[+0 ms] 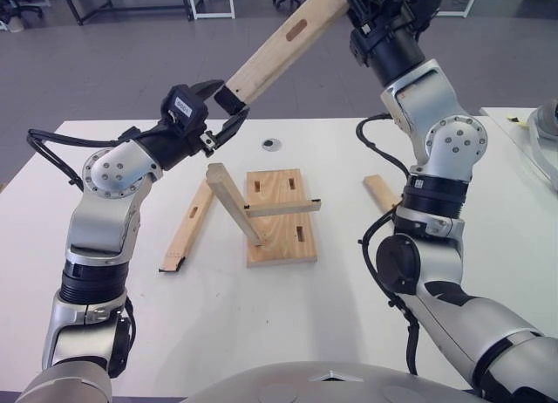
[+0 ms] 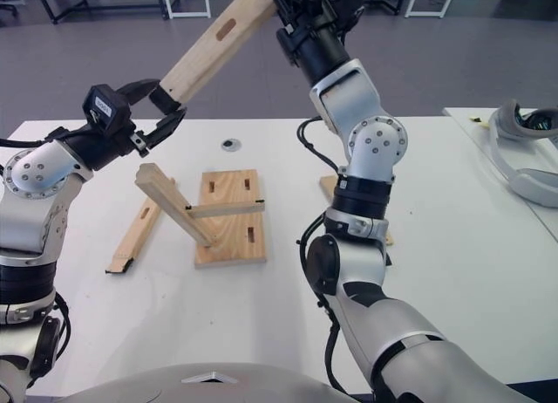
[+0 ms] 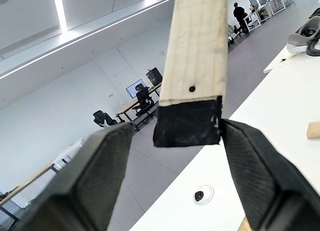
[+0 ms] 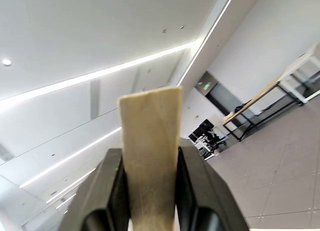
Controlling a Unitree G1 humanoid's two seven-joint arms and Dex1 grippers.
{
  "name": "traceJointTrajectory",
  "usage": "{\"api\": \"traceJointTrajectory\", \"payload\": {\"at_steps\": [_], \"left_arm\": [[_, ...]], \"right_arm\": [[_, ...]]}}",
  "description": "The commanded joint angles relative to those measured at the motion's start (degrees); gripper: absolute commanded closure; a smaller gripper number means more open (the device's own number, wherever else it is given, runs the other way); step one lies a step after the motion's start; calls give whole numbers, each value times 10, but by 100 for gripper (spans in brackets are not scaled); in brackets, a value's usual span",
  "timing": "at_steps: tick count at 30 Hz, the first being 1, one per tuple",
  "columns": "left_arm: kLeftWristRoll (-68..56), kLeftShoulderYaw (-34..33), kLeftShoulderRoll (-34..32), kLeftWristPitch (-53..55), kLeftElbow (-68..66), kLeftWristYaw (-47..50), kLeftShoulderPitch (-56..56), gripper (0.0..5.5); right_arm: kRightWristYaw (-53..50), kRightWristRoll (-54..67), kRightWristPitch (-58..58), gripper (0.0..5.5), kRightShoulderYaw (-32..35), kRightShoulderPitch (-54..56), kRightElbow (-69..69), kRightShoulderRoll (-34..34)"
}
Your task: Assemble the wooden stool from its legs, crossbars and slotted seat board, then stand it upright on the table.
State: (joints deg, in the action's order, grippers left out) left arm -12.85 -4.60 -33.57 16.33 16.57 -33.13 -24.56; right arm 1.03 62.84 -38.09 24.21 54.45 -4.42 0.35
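Right pincer [image 4: 150,187] clamped on top end of leg [image 1: 279,50], which slants high over table [image 1: 488,246] | left pincer [image 1: 225,108] wide, straddling its black-capped low end | seat board [image 1: 281,237] flat mid-table, tilted leg [image 1: 233,202] and crossbar [image 1: 283,208] on it | spare leg [image 1: 188,226] flat at its left.

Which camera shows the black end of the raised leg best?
The left wrist view: the black end sits close up between the left gripper's open fingers. The eye views show most of the leg, that end small. The right wrist view shows the opposite end, clamped in the right gripper.
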Motion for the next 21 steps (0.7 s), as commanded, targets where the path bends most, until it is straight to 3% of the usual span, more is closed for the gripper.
{"api": "traceJointTrajectory", "payload": {"at_steps": [1, 6, 11, 21], "left_arm": [[9, -65, -4, 33, -31, 59, 10, 185], [13, -96, 48, 91, 39, 148, 122, 173], [39, -101, 92, 105, 96, 202, 244, 173], [75, -3, 130, 138, 148, 216, 291, 173]], "right_arm": [[-42, -100, 26, 449, -32, -102, 91, -37], [-74, -177, 3, 449, -91, -291, 260, -55], [-109, -143, -52, 449, -76, -418, 350, -57], [-221, -8, -86, 449, -11, -469, 351, -23]]}}
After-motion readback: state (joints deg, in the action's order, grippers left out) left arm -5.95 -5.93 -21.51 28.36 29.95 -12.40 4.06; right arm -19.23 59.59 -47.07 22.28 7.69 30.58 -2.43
